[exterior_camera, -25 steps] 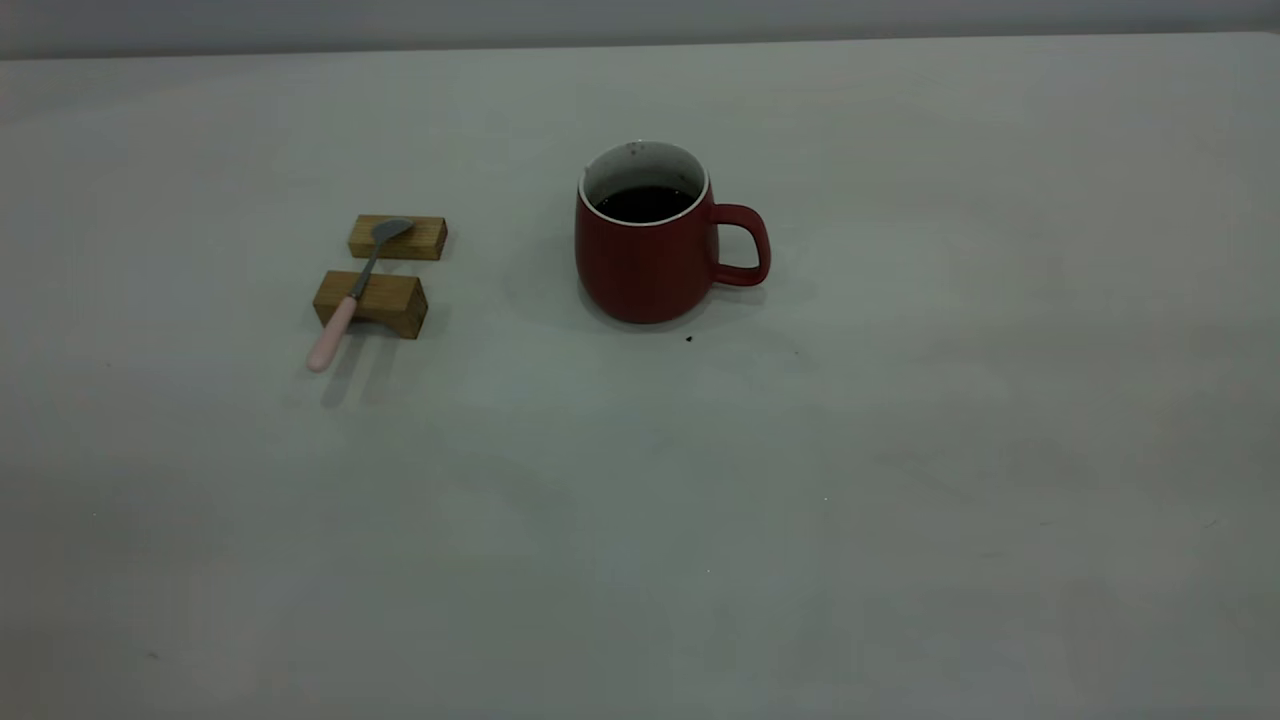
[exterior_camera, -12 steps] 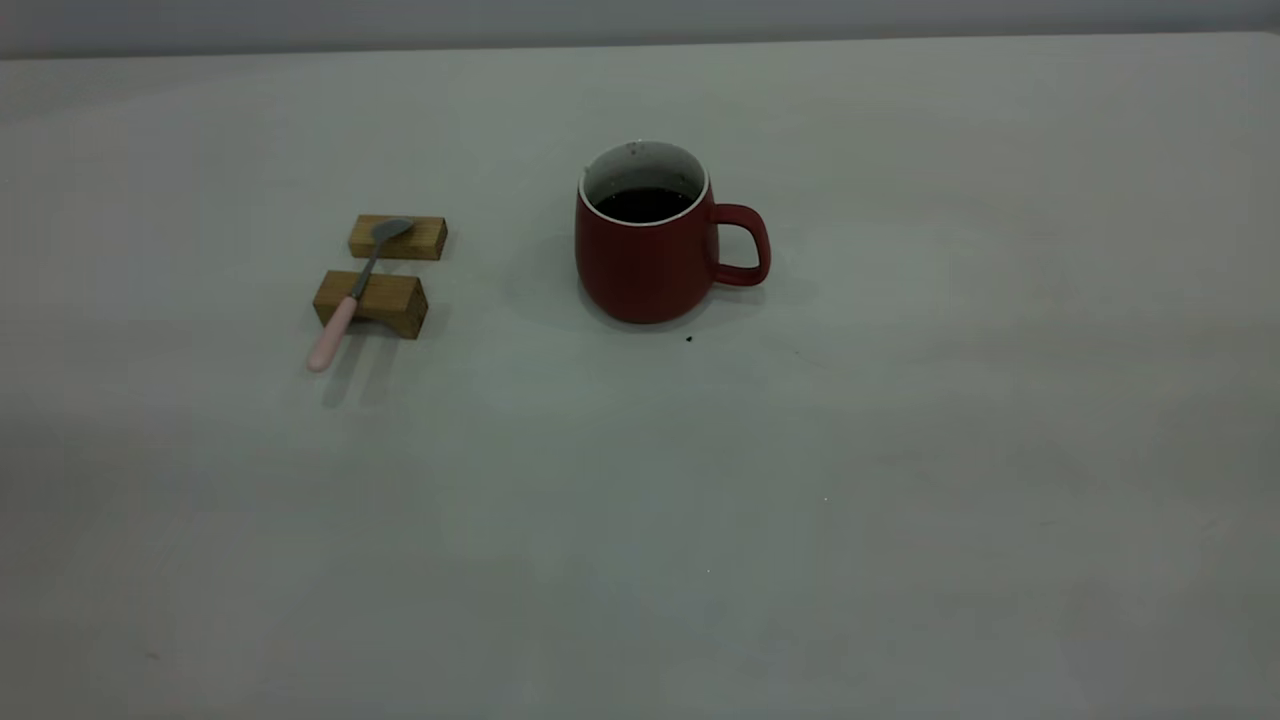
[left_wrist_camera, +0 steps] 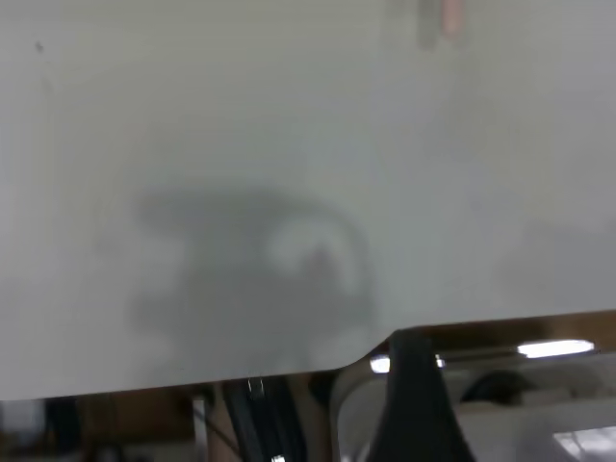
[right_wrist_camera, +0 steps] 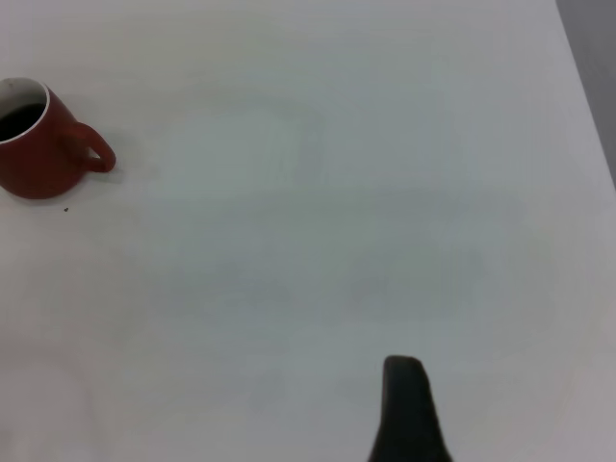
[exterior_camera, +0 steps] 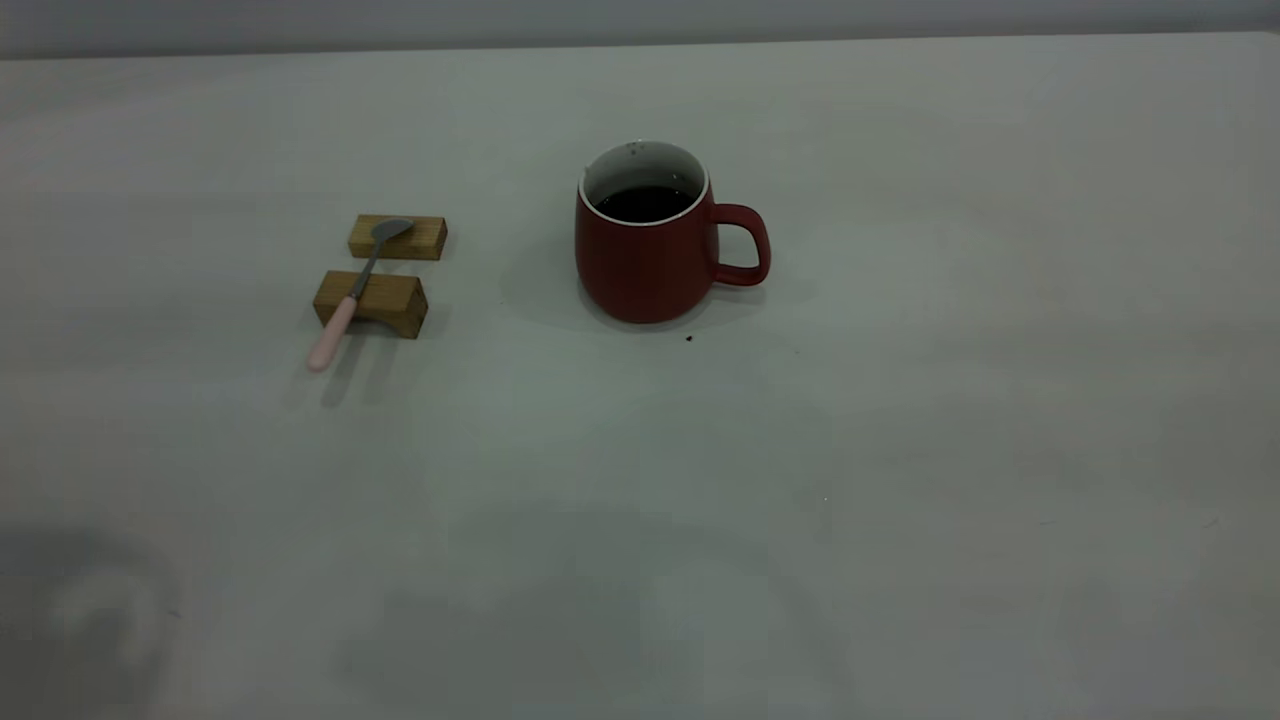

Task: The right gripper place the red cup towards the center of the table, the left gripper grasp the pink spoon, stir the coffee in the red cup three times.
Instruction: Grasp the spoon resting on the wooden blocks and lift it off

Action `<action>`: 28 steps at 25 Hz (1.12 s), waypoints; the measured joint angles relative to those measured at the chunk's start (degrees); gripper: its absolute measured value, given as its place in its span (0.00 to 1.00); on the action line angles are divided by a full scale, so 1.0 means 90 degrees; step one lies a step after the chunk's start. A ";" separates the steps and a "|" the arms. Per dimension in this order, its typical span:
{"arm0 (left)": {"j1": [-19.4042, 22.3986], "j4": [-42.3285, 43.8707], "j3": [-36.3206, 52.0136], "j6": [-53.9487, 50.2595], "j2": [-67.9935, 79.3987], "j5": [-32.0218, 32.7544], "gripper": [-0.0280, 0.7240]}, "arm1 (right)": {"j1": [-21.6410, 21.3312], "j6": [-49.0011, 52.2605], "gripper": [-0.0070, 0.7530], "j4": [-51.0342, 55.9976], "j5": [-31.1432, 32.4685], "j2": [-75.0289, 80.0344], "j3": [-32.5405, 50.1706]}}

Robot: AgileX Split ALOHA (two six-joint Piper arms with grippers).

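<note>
Only change: shadows on broad off-white, pale grey-green bench. Soft dark patch now at near left corner of exterior view, absent 0.5 s and 1.0 s ago. Second, fainter, wider shadow now spread along near edge around centre, darker than before. Faint shading near the rounded dark red mug shifted slightly.

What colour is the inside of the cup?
White, with dark coffee at the bottom. The red cup shows it best in the exterior view.
</note>
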 joint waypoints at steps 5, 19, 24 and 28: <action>0.0000 0.0000 -0.0543 -0.0107 0.2095 -0.0834 0.82 | 0.0000 0.0000 0.78 0.0000 0.0000 0.0000 0.0000; -0.0817 -0.0086 -0.2993 -0.0224 0.6243 -0.1726 0.82 | 0.0000 0.0000 0.78 0.0000 0.0000 0.0000 0.0000; -0.1002 -0.0118 -0.3564 -0.0413 0.7046 -0.1751 0.82 | 0.0000 0.0000 0.78 0.0000 0.0000 0.0000 0.0000; -0.1022 -0.0262 -0.3930 -0.0501 0.7521 -0.1832 0.82 | 0.0000 0.0000 0.78 0.0000 0.0000 0.0000 0.0000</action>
